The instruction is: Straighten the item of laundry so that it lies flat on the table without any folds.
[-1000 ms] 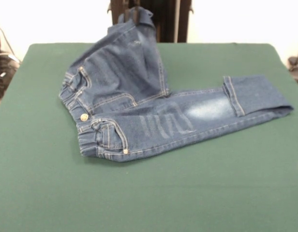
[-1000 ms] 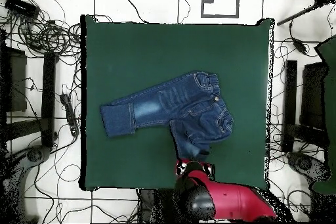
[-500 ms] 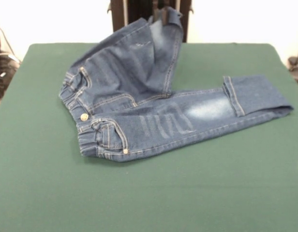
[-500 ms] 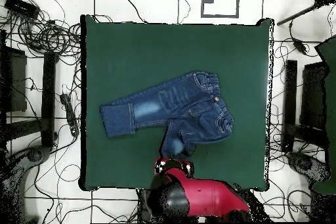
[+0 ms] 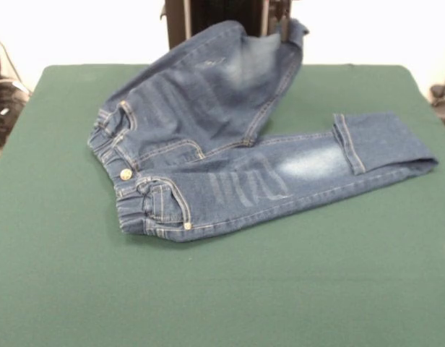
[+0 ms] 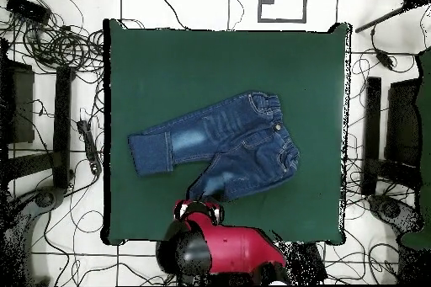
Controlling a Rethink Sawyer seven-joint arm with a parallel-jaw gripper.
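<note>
Item: small dark blue denim jeans with faded whitish patches (image 5: 208, 159) (image 6: 227, 140); lies near the centre of the large dark green felt-like table (image 5: 222, 289) (image 6: 210, 65)
Near leg: flat, pointing right in the front view; cuff folded back
Far leg: lifted at its cuff toward the far edge
Gripper (image 5: 284, 22) (image 6: 199, 209): red and black; pinching the far leg's cuff
</note>
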